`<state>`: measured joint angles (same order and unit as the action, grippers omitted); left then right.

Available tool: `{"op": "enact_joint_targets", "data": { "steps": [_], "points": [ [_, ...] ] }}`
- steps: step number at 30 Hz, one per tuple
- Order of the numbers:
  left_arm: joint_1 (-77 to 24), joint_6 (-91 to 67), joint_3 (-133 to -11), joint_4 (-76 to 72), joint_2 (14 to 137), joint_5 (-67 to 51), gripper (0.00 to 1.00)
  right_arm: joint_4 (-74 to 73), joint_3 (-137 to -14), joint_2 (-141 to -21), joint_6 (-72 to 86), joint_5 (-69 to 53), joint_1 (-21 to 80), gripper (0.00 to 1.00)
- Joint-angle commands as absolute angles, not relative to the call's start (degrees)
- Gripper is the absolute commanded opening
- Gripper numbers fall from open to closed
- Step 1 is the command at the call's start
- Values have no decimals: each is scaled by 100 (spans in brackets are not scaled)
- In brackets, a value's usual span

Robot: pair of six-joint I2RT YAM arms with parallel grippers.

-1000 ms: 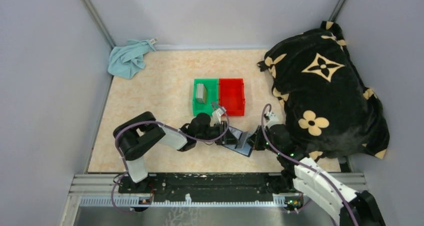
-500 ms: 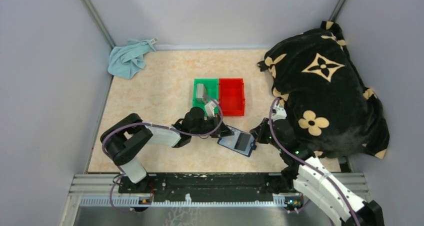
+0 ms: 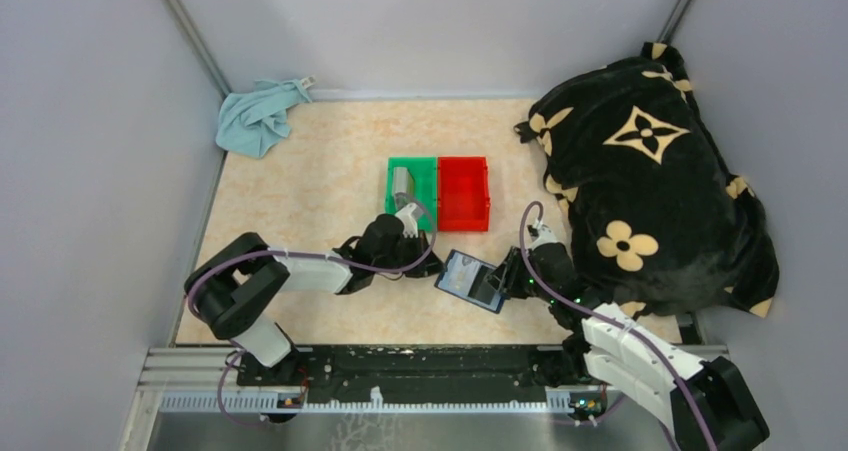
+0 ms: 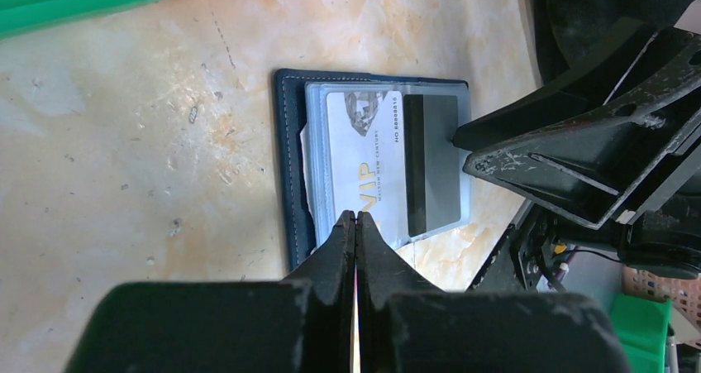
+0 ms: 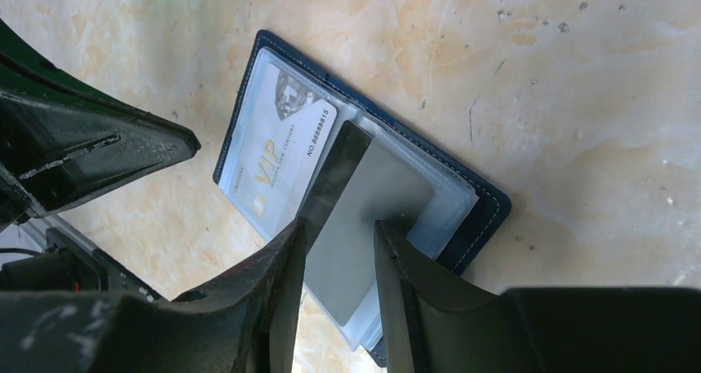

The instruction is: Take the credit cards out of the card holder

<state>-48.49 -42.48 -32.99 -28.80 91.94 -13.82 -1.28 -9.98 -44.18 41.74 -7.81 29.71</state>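
Card holder (image 5: 355, 174) lies open beneath the parted right fingers (image 5: 283, 284).

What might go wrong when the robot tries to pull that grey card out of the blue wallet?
The right fingers stand open over the grey card. Closing, they might pinch the clear sleeve too and drag the whole blue wallet along. The left fingers are shut at the wallet's edge and may not hold it down, so it could slide on the table.
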Motion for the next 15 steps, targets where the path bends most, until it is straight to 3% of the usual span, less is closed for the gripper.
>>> {"op": "enact_joint_targets", "data": {
  "steps": [1,15],
  "points": [
    [-4881,-4186,-3288,-2996,9387,-1539,0,519,-850,-4504,4387,-943,3041,37],
    [-4947,-4379,-3228,-3098,9711,-1717,0,1354,-466,-5039,4452,-1267,3056,35]
  ]
}}
